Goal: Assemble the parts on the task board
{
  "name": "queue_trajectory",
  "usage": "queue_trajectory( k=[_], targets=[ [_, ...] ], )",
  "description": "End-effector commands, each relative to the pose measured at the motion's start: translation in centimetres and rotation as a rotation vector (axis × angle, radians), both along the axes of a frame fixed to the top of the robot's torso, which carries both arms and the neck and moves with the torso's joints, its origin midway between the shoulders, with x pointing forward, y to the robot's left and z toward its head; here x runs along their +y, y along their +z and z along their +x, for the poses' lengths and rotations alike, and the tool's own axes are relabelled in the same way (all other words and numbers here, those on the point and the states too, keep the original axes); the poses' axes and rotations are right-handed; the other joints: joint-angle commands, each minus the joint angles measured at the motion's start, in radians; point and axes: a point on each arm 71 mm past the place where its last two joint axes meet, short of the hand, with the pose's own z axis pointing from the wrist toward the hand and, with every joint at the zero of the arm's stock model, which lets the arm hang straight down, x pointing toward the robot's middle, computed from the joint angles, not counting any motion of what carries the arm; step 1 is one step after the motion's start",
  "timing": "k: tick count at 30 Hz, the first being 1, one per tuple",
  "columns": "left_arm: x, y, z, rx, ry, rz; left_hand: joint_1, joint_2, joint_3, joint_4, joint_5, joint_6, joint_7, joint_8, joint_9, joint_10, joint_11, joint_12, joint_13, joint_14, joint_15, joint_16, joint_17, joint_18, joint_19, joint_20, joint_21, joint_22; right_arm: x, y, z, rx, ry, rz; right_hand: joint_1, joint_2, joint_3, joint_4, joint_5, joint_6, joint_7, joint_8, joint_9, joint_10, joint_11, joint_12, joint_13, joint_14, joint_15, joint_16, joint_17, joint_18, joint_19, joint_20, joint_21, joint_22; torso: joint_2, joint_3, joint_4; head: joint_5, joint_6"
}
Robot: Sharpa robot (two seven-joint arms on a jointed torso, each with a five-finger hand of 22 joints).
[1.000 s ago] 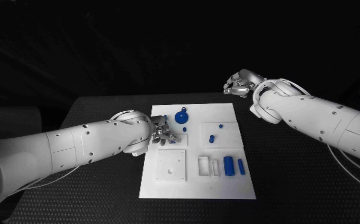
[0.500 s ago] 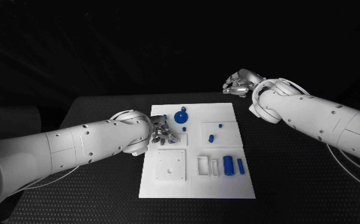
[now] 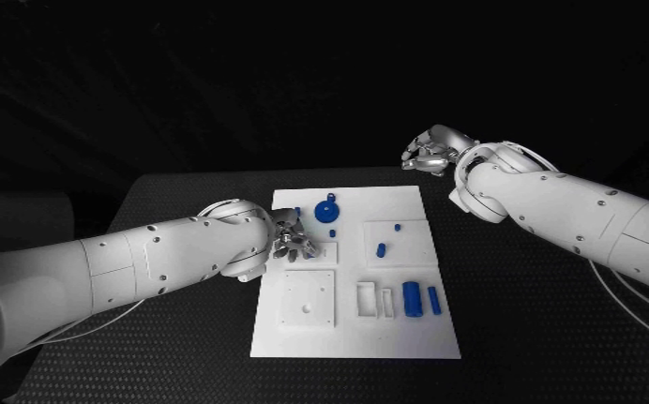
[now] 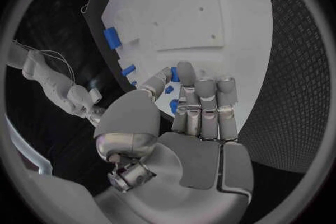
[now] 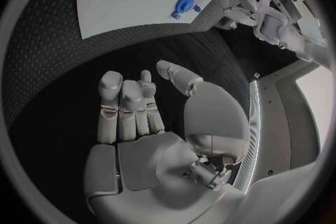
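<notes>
The white task board [image 3: 354,329] lies mid-table. On its far part sits a round blue part [image 3: 326,210], with a small blue piece [image 3: 331,232] beside it. My left hand [image 3: 293,240] hovers over the board's left side near a square recess. Its thumb and a fingertip [image 4: 185,70] pinch a small blue part [image 4: 174,74], while the other fingers lie straight and together. My right hand [image 3: 430,156] hangs raised beyond the board's far right corner. It holds nothing, and its fingers [image 5: 122,106] stand apart from the thumb.
Two blue pegs [image 3: 382,249] stand in the right-hand square. Two blue cylinders [image 3: 411,297] lie near the front right, beside white slots [image 3: 368,298]. A square plate [image 3: 309,297] sits front left. Black table [image 3: 162,348] surrounds the board.
</notes>
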Motion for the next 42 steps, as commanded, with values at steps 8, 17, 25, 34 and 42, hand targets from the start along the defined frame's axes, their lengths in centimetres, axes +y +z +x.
queue_trajectory(
  k=[8,17,25,34,42],
  targets=[
    [0.2,-0.4,0.2,0.04,0.047,-0.048,0.027,0.046,0.053,-0.056,0.009,0.013,-0.003,0.009,0.001,0.011,-0.004,0.004,-0.003,0.013,-0.01,0.004,-0.003,-0.012,0.011,-0.101,0.003,0.008,0.2,-0.1,0.0,0.007,0.014,-0.004,-0.009,0.0,-0.004,0.002,0.005,0.008,0.014,-0.003,0.001,-0.007,-0.001,0.006,-0.001,0.0,0.002,-0.004,0.001,0.03,0.001,-0.009,-0.006,0.015,0.001,0.0008,-0.0017,-0.002,0.002],
    [0.7,-0.8,0.4,0.092,0.044,-0.018,0.042,0.001,0.168,-0.018,-0.078,0.024,-0.006,0.014,-0.004,0.025,-0.007,-0.001,-0.008,0.023,-0.012,0.007,-0.005,-0.013,0.023,-0.101,-0.001,0.004,0.3,-0.1,0.0,0.009,0.017,-0.004,-0.009,0.0,-0.003,0.002,0.01,0.008,0.014,-0.003,0.001,-0.008,-0.001,0.006,-0.002,-0.001,0.002,-0.004,0.001,0.03,0.001,-0.009,-0.006,0.015,0.0,0.0014,-0.0005,-0.002,-0.001],
    [0.6,-0.5,0.4,0.083,0.042,-0.024,0.037,-0.004,0.195,-0.026,-0.056,0.034,-0.009,0.021,-0.002,0.031,-0.01,0.001,-0.008,0.028,-0.013,0.013,-0.005,-0.014,0.026,-0.101,0.004,0.01,0.3,-0.2,0.0,0.011,0.018,-0.005,-0.009,0.0,-0.003,0.001,0.013,0.008,0.014,-0.003,0.001,-0.008,-0.001,0.006,-0.002,-0.001,0.002,-0.005,0.002,0.03,0.0,-0.009,-0.006,0.015,0.0,0.0018,-0.0006,-0.001,-0.001],
    [0.3,-0.3,0.4,0.069,0.042,-0.035,0.031,-0.007,0.206,-0.04,-0.034,0.046,-0.015,0.027,0.007,0.041,-0.015,0.004,-0.007,0.037,-0.016,0.019,-0.004,-0.013,0.032,-0.103,0.008,0.013,0.4,-0.3,0.0,0.013,0.018,-0.005,-0.01,0.0,-0.003,0.001,0.016,0.008,0.014,-0.004,0.001,-0.008,-0.001,0.006,-0.002,-0.001,0.002,-0.005,0.002,0.03,0.0,-0.009,-0.006,0.015,0.0,0.0004,0.0004,-0.001,-0.003],
    [0.2,0.5,0.7,0.04,0.046,-0.047,0.028,-0.006,0.208,-0.042,-0.03,0.048,-0.016,0.028,0.01,0.043,-0.017,0.004,-0.007,0.041,-0.018,0.021,-0.004,-0.013,0.034,-0.103,0.009,0.013,0.3,-0.4,0.0,0.016,0.017,-0.006,-0.01,0.001,-0.003,0.001,0.019,0.008,0.014,-0.004,0.001,-0.008,-0.001,0.006,-0.002,-0.001,0.002,-0.005,0.002,0.03,0.0,-0.009,-0.006,0.015,0.0,0.0009,0.0011,0.0,-0.001]
  ],
)
